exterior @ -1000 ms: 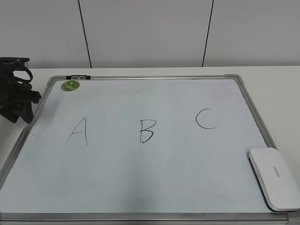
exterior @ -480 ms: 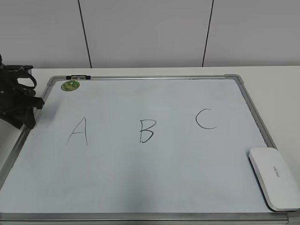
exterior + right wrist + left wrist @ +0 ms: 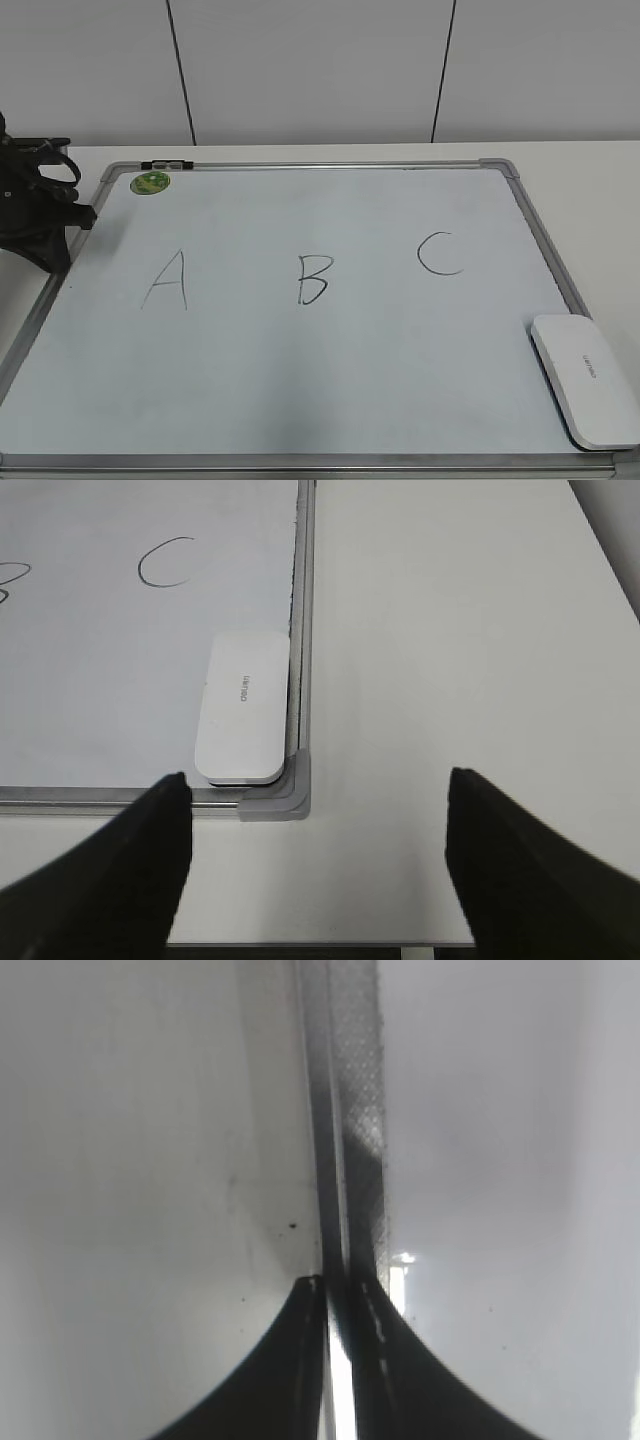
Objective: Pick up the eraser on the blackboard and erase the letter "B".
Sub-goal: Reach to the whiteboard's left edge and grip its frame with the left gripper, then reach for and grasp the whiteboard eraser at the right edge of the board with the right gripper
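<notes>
The eraser (image 3: 587, 378), a flat white oblong block, lies on the blackboard (image 3: 330, 400) in its near right corner. It also shows in the right wrist view (image 3: 243, 705), against the grey frame. The letter "B" (image 3: 313, 279) stands mid-board between "A" (image 3: 166, 280) and "C" (image 3: 440, 253). My left gripper (image 3: 55, 250) is at the board's left edge; in the left wrist view it (image 3: 340, 1285) is shut and empty over the frame strip (image 3: 355, 1110). My right gripper (image 3: 318, 800) is open and empty, above the table just short of the board's corner, out of the exterior view.
A round green sticker (image 3: 151, 182) sits at the board's far left corner. White table (image 3: 460, 630) runs to the right of the board. The grey corner piece (image 3: 285, 795) lies just beside the eraser. A white wall (image 3: 320, 70) stands behind.
My left gripper has shifted slightly at the board's left edge, then held still. The eraser and the letters have not moved.
</notes>
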